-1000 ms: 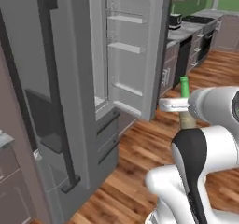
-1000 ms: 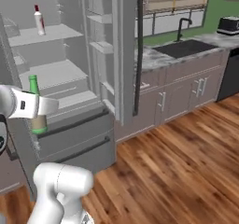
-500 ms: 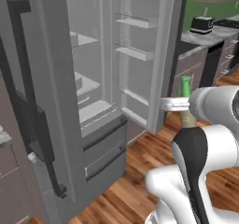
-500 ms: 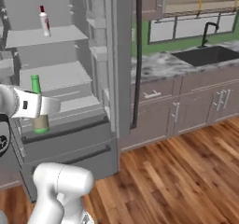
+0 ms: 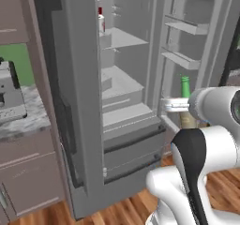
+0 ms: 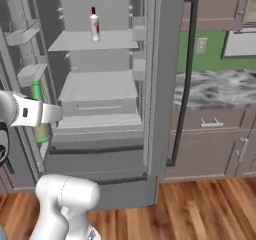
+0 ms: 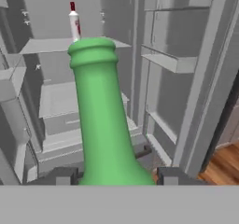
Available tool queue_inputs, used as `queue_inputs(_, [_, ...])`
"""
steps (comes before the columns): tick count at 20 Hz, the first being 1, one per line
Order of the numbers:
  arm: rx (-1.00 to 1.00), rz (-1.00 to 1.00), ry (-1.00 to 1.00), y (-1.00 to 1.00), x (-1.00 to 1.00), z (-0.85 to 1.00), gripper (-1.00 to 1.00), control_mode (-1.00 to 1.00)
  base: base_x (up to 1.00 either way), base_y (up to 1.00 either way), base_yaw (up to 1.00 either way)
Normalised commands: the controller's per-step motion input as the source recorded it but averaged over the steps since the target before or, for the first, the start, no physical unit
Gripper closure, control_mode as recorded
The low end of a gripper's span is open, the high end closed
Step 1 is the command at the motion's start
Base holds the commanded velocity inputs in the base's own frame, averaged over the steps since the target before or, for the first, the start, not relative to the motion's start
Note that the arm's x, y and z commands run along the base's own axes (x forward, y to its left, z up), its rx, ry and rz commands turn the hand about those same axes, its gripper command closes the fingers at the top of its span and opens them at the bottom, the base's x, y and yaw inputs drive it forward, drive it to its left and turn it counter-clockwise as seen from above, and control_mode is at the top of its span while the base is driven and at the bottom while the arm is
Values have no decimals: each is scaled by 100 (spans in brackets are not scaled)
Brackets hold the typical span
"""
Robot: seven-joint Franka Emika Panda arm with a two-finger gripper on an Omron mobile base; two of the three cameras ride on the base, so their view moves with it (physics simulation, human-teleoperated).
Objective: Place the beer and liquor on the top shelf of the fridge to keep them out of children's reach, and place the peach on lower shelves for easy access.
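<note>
Beer [image 7: 105,120] stands upright between the fingers [image 7: 60,176], which are closed on its body; its long axis runs vertically, neck up, and it hangs in front of the open fridge [image 6: 160,84], outside the compartment. Inside, the liquor [image 6: 94,25] stands upright on the top shelf [image 6: 92,41], cap up, toward the back. The lower shelves [image 6: 97,86] lie beneath it, with boxy fronts. Door bins [image 5: 185,27] line the open door on the right.
</note>
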Motion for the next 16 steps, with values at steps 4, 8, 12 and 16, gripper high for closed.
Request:
queue_inputs(4, [0,0,0,0,0,0,100,100,58,-29,49])
queue_inputs(8, [0,0,0,0,0,0,100,100,58,-33,47])
queue_inputs(12, [0,0,0,0,0,0,100,100,56,-51,27])
queue_inputs(16, [0,0,0,0,0,0,100,100,63,-49,15])
